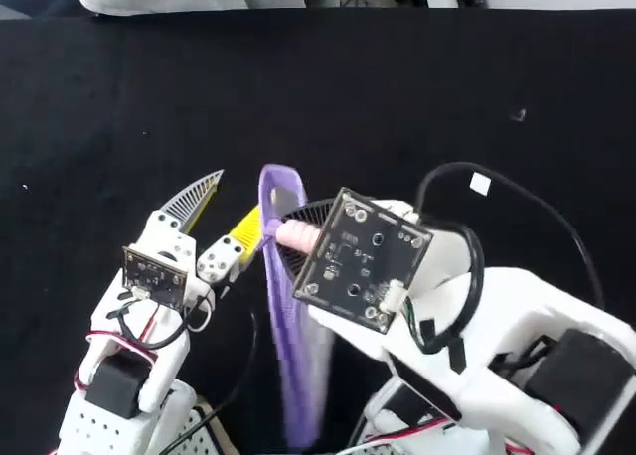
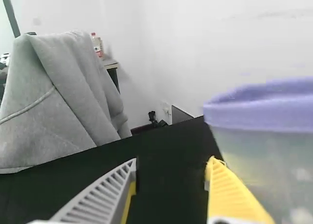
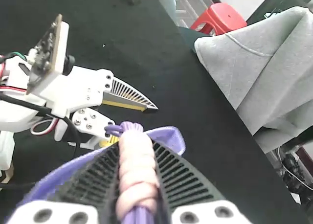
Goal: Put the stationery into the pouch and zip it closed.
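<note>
Right gripper (image 1: 292, 236) clamped, black fingers (image 3: 171, 172) closed on a pink twisted piece (image 3: 133, 165) at the far end of the purple pouch (image 1: 285, 316), the pouch standing on edge over the black table (image 1: 447, 77) between the two arms. Left gripper (image 1: 237, 199) part open and holding nothing, grey finger (image 2: 100, 197) well apart from the pouch, yellow finger (image 2: 230, 194) just beside its side wall, contact not clear. Pouch wall pale and see-through under a purple rim in the left wrist view, contents not discernible; grey cloth (image 3: 264, 62) draped beyond the table's far edge.
</note>
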Controlling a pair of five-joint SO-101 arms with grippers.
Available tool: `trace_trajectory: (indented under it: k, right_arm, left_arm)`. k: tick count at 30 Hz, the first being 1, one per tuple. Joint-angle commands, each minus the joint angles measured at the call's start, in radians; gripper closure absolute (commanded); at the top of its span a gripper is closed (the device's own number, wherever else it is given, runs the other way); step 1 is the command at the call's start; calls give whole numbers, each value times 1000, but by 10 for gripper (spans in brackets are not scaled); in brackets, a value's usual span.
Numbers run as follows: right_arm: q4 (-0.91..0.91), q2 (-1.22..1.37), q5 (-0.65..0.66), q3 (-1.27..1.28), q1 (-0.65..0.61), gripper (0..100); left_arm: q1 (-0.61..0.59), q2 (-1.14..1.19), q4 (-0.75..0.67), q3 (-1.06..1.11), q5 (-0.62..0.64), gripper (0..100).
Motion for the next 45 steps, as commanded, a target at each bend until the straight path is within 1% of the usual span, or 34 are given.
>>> trace_trajectory:
  k: [1, 7, 11, 13, 15, 18, 23, 31, 34, 36, 39, 45]
  right_arm:
    - [17, 36, 6, -4, 49, 985]
    - [-38, 107, 5, -4, 193, 986]
    - [-58, 145, 2, -4, 216, 986]
    - [-58, 160, 0, -4, 215, 986]
    - [-57, 171, 0, -4, 215, 986]
    - [-58, 185, -25, -2, 213, 986]
    - [-92, 216, -91, 8, 212, 986]
    - [-157, 222, -92, 82, 117, 986]
    - [-201, 226, -130, 99, 97, 986]
    - [-226, 226, -143, 114, 78, 986]
    - [-242, 226, -146, 127, 52, 986]
    - [-270, 228, -147, 130, 32, 986]
  left_arm:
    - [-10, -12, -17, -7, -9, 773]
    - [-94, -18, -17, -16, -8, 773]
    - [-147, -18, -15, -50, 0, 773]
    - [-182, -18, -14, -71, 40, 773]
    - [-203, -18, 20, -108, 64, 773]
    - [-189, -18, 133, -193, 63, 773]
    - [-93, -18, 324, -341, 63, 773]
    - [193, -20, 697, -621, 66, 769]
    - [314, -20, 807, -725, 68, 769]
    - [386, -20, 856, -782, 68, 769]
    - [443, -18, 896, -820, 69, 769]
    - [446, -18, 898, -822, 69, 769]
